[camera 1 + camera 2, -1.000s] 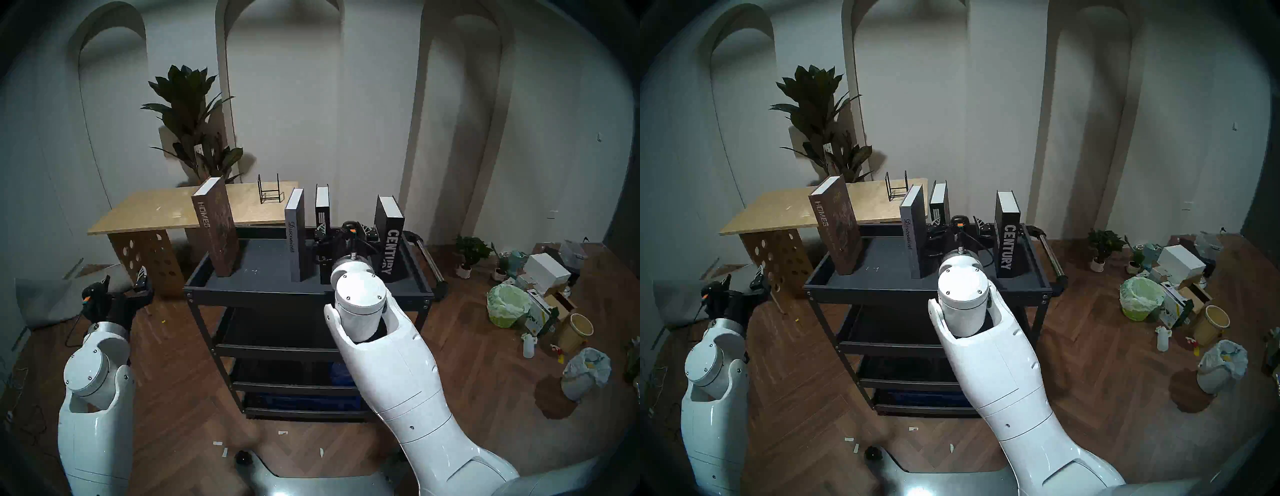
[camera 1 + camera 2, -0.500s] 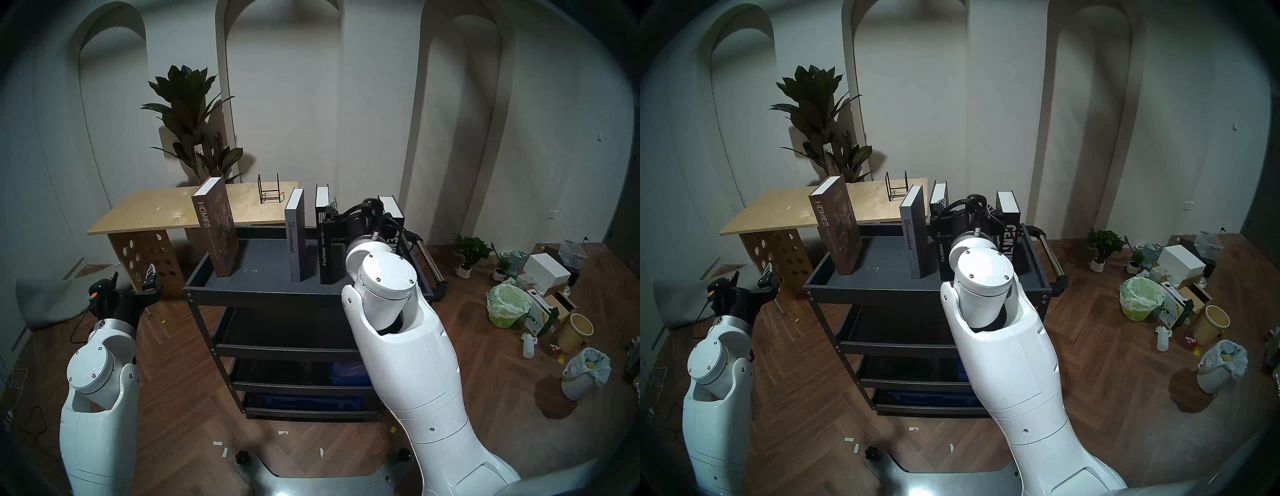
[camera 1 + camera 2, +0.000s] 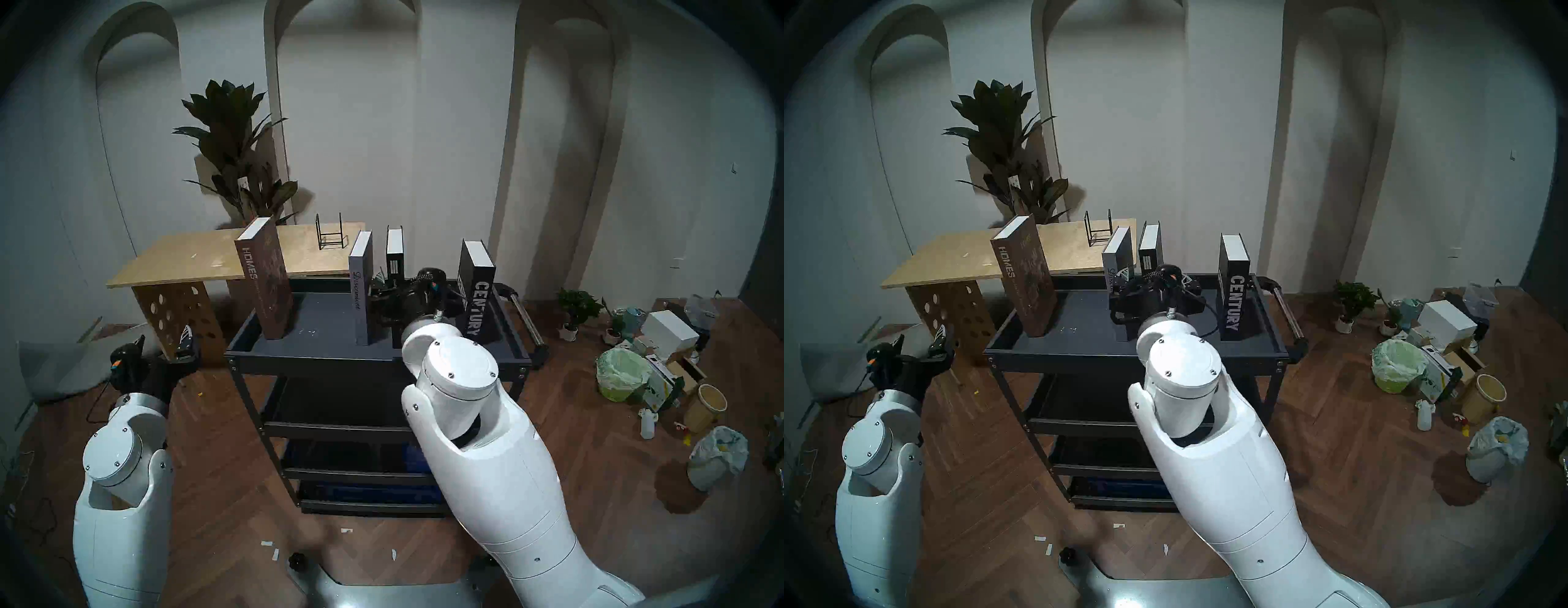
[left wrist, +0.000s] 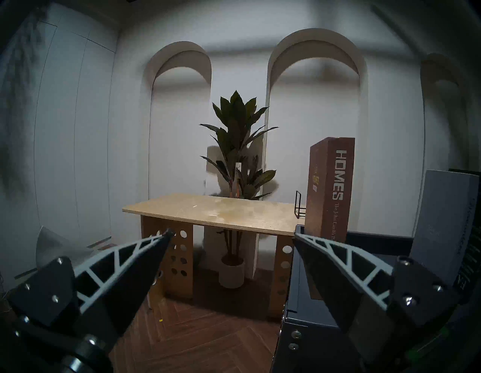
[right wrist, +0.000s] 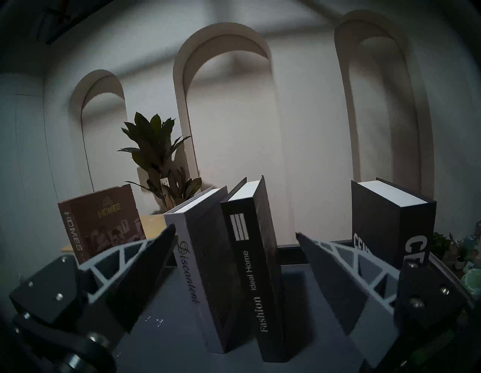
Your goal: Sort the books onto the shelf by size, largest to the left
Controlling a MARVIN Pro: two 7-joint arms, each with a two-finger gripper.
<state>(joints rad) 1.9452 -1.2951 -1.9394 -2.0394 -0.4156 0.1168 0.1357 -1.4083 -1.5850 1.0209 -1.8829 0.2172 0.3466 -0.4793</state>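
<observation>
Four books stand upright on the shelf (image 3: pixel 314 354), the dark grey top tray of a cart. From left to right they are brown HOMES (image 3: pixel 265 280), grey Discontent (image 3: pixel 360 293), slim black Fashion (image 3: pixel 394 254) and thick black CENTURY (image 3: pixel 477 297). My right gripper (image 3: pixel 407 288) hovers over the tray, open and empty. In the right wrist view its fingers frame the spines of Discontent (image 5: pixel 192 260) and Fashion (image 5: pixel 250 260). My left gripper (image 3: pixel 163 339) hangs open and empty, low and left of the cart's corner.
A plywood table (image 3: pixel 191 259) with a small black wire rack (image 3: pixel 331 237) stands behind the cart on the left, a tall plant (image 3: pixel 237 140) behind it. The cart's side handle (image 3: pixel 526 318) sticks out right. Bins and boxes (image 3: pixel 623 373) litter the floor at right.
My right gripper rose up near CENTURY, then came back down and further left, in front of Discontent and Fashion. My left gripper crept slightly right. The books have not moved.
</observation>
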